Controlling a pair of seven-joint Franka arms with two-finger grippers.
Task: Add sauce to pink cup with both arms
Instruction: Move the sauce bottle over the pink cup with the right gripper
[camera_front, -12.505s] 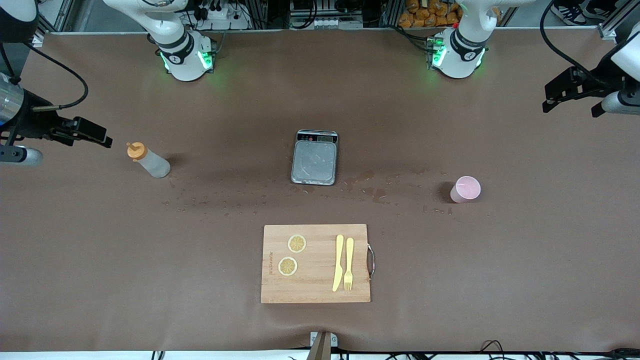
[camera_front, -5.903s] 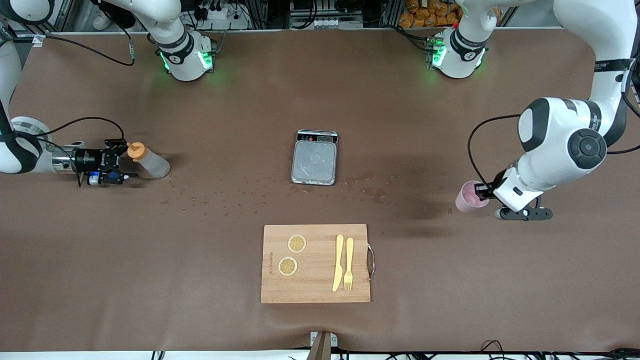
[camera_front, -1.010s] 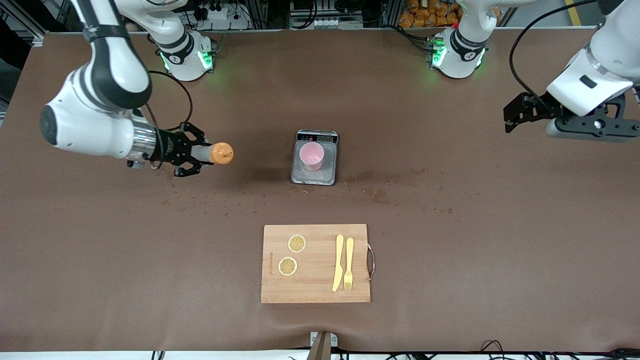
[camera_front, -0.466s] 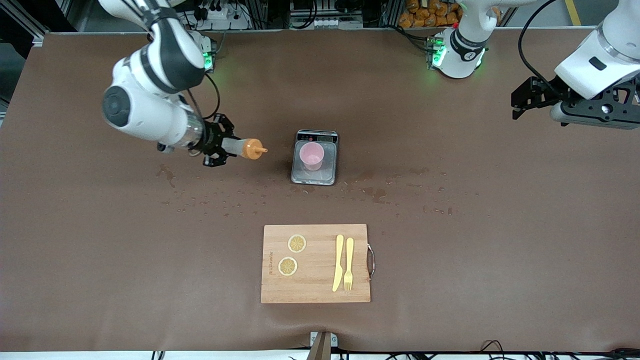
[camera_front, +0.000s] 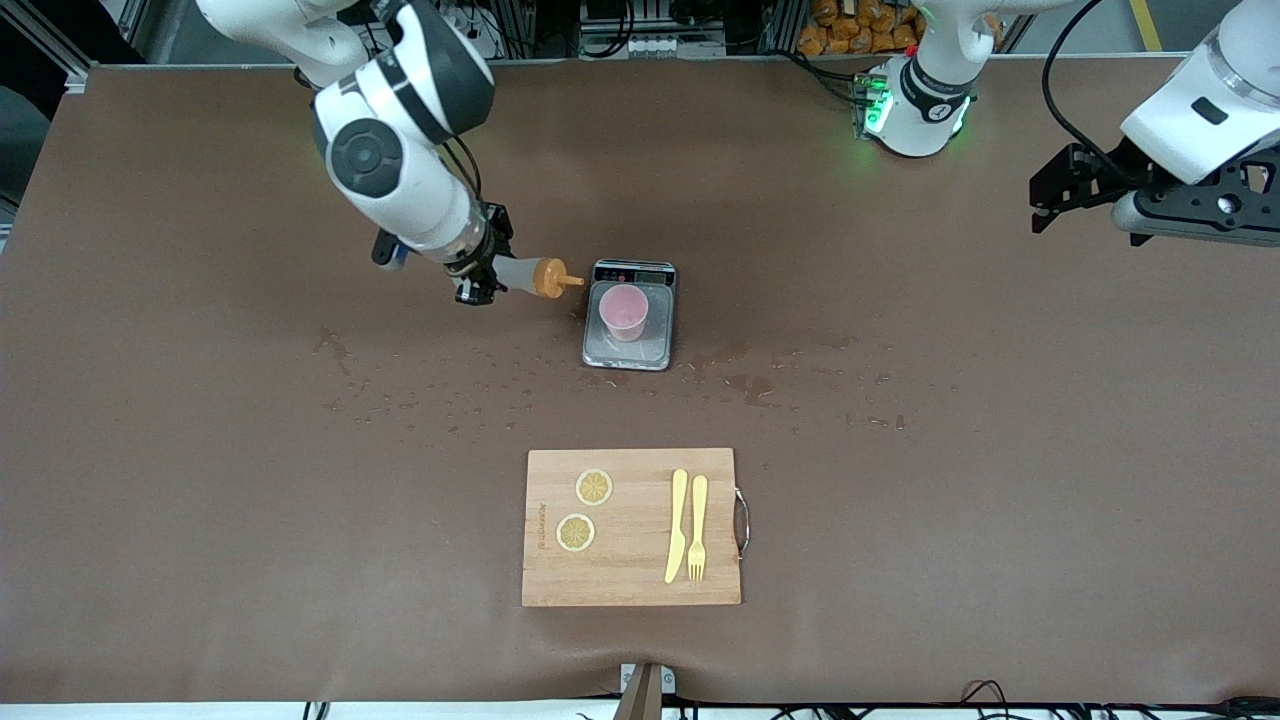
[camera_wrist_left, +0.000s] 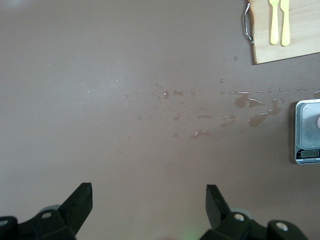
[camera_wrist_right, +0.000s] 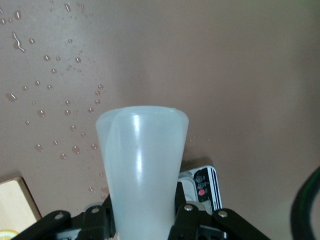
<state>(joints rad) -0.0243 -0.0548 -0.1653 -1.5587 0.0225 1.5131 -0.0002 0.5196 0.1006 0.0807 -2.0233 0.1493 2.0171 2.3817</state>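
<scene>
Your right gripper is clamped tight around the body of the sauce bottle and carries it nearly level in the air. The bottle's long axis points from the fingers toward the scale, orange cap and nozzle leading. The nozzle tip hangs just short of the scale's edge on the right arm's side, near the corner by its display. In the right wrist view the translucent bottle fills the space between the black fingers, base toward the camera.

The pink cup stands upright on the scale's plate, mouth open upward, roughly in the middle of the table. So the cup lies along the line the nozzle already points, a little nearer the front camera than the tip.

What the pour turns on, in my judgement: the tip must come over the cup's rim, and then the nozzle must dip below the bottle's base. Held level as it is, little would run out.

Your left gripper waits with its jaws spread wide and nothing between them, up over the table's edge at the left arm's end. In the left wrist view its fingers frame only bare, wet tabletop.
</scene>
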